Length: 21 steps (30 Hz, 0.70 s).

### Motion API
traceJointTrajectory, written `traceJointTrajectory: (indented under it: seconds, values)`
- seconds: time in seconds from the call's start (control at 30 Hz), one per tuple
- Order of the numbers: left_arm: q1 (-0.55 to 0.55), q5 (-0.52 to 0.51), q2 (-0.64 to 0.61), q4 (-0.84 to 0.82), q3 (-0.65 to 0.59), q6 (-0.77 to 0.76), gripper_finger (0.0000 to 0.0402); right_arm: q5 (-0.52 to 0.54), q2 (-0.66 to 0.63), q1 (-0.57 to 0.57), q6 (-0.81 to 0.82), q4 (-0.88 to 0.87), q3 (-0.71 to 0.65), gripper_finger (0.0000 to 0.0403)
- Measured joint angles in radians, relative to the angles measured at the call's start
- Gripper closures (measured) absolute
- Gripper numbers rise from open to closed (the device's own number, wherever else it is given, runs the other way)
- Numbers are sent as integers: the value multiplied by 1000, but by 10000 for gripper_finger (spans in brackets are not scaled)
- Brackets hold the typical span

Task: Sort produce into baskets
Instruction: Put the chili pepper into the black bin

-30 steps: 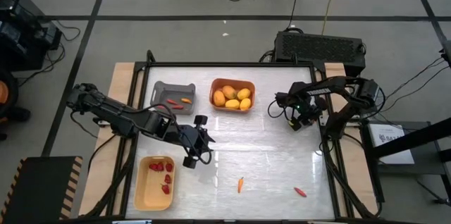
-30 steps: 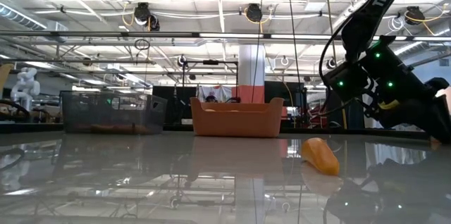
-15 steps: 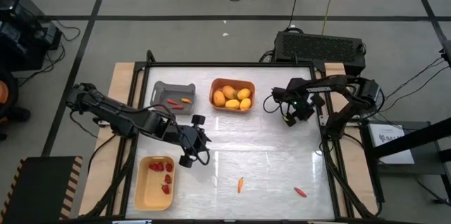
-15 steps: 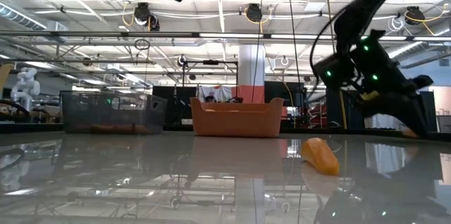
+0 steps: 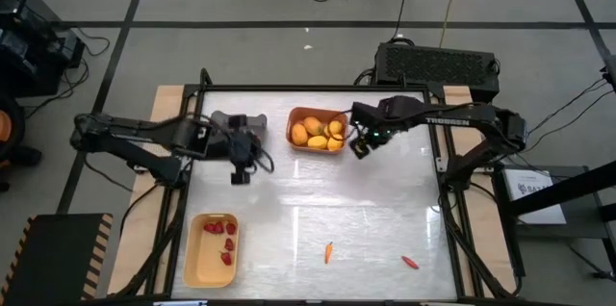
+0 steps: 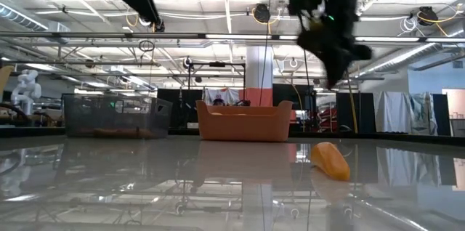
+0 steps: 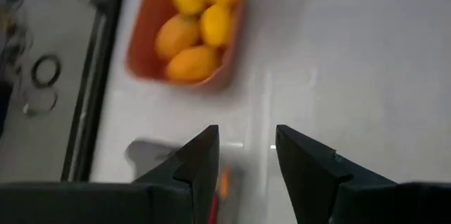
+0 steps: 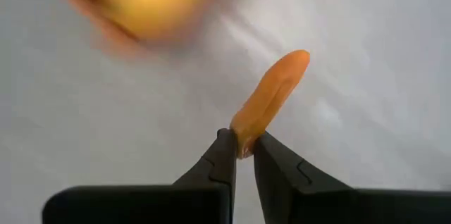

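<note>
High view: the right hand (image 5: pixel 363 142) has moved from the right table edge to upper centre, just right of the shallow orange plastic basket (image 5: pixel 295 121) of rounded yellow-orange fruits (image 5: pixel 317 133). The left hand (image 5: pixel 241 155) has withdrawn from table centre to the grey angular basket (image 5: pixel 223 119) at upper left. One carrot-like stick (image 5: pixel 328 251) and a small red piece (image 5: pixel 410 262) lie loose at lower centre; the pale yellow basket (image 5: pixel 197 259) at lower left holds dark red berries (image 5: pixel 224 239).

Low view: both arms now hang at the top edge, clear of the table (image 6: pixel 232 187).

Left wrist view: the left hand's fingers (image 7: pixel 199 159) stand apart, empty.

Right wrist view: the right hand's fingers (image 8: pixel 224 157) pinch an orange carrot-like stick (image 8: pixel 270 97). Judgement: this stick belongs in the grey basket, farther left.
</note>
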Motion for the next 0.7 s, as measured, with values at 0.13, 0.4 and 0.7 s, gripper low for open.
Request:
traceJointTrajectory:
  seconds: [0.13, 0.4, 0.7]
  values:
    - [107, -3, -19, -40, 0, 1, 252, 80, 0, 87, -10, 295, 35, 371]
    - [349, -140, -23, -125, 0, -45, 252, 162, 151, 221, -158, 973, 14, 371]
    - [511, -121, -23, -183, -39, -24, 252, 157, 486, 224, -321, 1376, 162, 371]
